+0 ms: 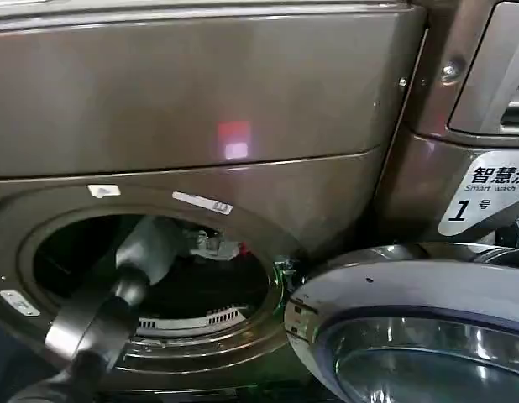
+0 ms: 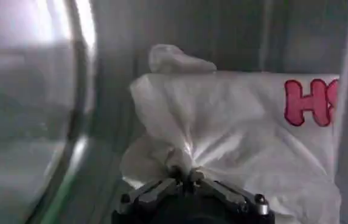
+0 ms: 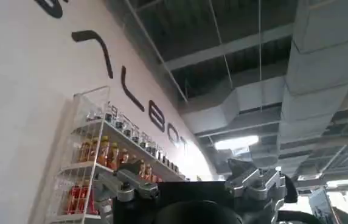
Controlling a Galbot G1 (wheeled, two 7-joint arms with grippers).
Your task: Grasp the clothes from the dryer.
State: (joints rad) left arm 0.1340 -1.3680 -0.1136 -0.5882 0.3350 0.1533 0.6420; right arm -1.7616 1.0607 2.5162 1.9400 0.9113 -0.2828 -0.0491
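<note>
The dryer (image 1: pixel 243 109) is the bronze-brown front loader with its round porthole (image 1: pixel 150 277) open. My left arm reaches through the porthole into the dark drum. At its end my left gripper (image 1: pixel 199 243) (image 2: pixel 187 177) is shut on a pinched fold of the clothes (image 1: pixel 219 247) (image 2: pixel 235 140), a small white bundle with red lettering (image 2: pixel 311 102). The bundle hangs from the fingertips against the grey drum wall. In the right wrist view my right gripper (image 3: pixel 192 185) points up at the ceiling, away from the machine, open with nothing in it.
The dryer's glass door (image 1: pixel 411 336) stands swung open at the lower right, close beside the porthole. A similar brown machine (image 1: pixel 469 168) with a white sticker stands to the right. A wire rack of bottles (image 3: pixel 101 158) hangs on a white wall.
</note>
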